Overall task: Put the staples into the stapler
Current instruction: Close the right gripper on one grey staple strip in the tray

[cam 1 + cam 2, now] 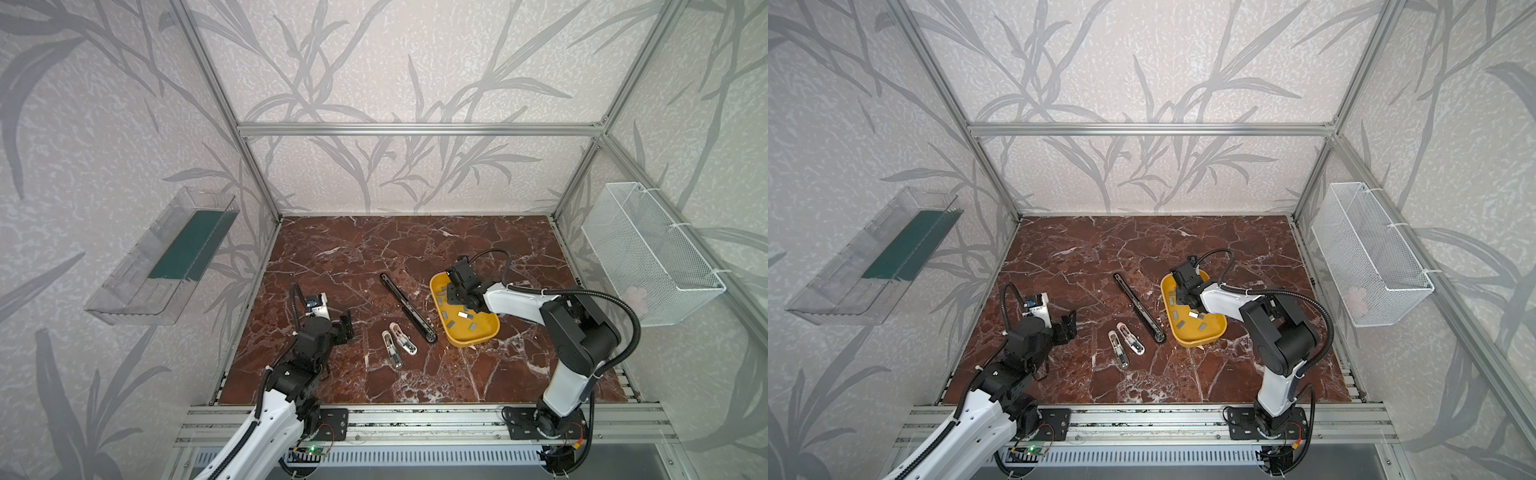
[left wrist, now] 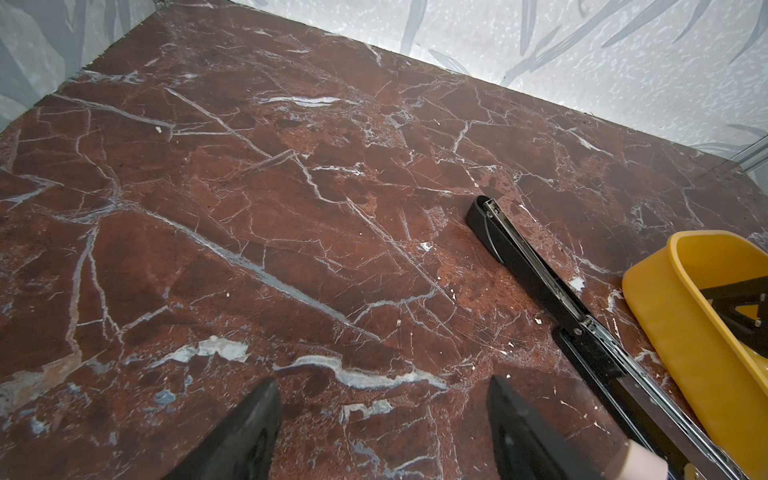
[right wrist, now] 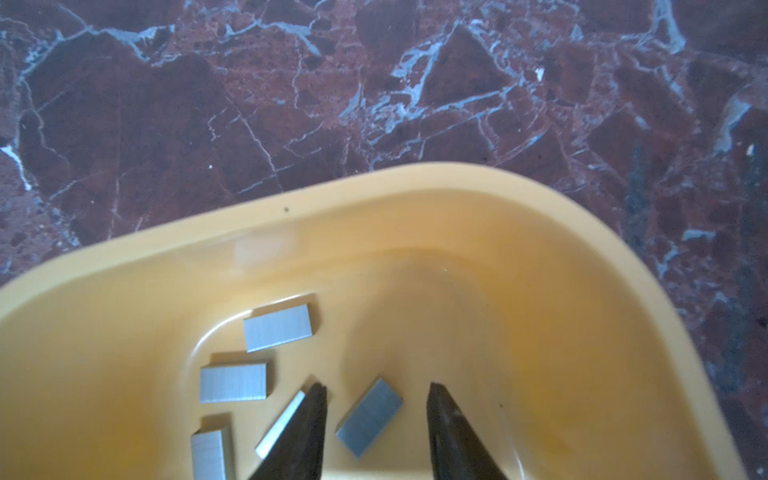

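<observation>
1. Left end effector (image 2: 382, 428): lower left in both top views. Jaws wide with nothing between them, over bare counter. Probably parked clear, ready to steady a stapler.
2. Grey mini stapler (image 1: 392, 350) and pink-white mini stapler (image 1: 405, 340): lower centre, side by side. They appear hinged open, but are too small to tell for sure.
3. Long black stapler (image 1: 409, 308): centre, lying diagonally and opened out flat. Its metal channel faces up in the left wrist view, presumably so a strip can drop in.
4. Yellow tray (image 1: 455, 343): right of centre, just beside the black stapler. It keeps the loose stock corralled.
5. Staples (image 3: 369, 415): flat grey strips scattered on the tray floor. None is in any stapler yet.
6. Right end effector (image 3: 376, 390): down inside the tray with a narrow gap. Its jaws straddle one strip with space on either side, so nothing is pinched. The step in hand is judged to be the pick.
7. Counter (image 1: 374, 249): red-brown marble pattern with white veins.
8. Enclosure: aluminium frame (image 1: 415, 129) and grey leaf-print walls. A clear bin (image 1: 137, 291) hangs at left and a white wire basket (image 1: 648, 249) at right.
</observation>
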Robot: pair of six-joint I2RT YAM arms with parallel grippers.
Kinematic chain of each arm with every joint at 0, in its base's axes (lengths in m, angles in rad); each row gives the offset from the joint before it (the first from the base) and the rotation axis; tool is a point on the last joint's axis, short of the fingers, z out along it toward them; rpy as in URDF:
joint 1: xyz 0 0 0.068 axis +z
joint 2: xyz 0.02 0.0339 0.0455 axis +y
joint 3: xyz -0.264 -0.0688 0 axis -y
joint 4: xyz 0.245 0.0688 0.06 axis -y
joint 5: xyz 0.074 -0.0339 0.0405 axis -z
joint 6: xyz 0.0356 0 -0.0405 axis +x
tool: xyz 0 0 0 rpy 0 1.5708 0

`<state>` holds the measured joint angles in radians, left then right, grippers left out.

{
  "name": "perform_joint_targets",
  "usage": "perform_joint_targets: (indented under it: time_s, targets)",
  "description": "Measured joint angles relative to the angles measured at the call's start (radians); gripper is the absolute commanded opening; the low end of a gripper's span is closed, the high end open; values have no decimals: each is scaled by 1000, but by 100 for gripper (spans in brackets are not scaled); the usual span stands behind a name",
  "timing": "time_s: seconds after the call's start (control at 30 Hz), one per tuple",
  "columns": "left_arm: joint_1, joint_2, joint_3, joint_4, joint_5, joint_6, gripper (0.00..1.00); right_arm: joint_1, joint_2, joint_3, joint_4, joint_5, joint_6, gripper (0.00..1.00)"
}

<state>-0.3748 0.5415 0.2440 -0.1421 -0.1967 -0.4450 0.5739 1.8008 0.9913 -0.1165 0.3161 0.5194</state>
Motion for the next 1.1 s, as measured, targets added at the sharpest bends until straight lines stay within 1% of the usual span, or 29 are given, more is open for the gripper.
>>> perform_joint_targets:
  time_s: [0.27,0.6,0.9,1.1]
  targets:
    - [0,0,0,0,7,0,78,0,53,46,-17,9,0,41]
    - [0,0,0,0,8,0,78,0,50,41,-44,27,5,39]
    - [0,-2,0,0,12,0,78,0,11,-11,-49,63,8,37]
    - [0,-2,0,0,14,0,78,0,10,-13,-50,68,8,33]
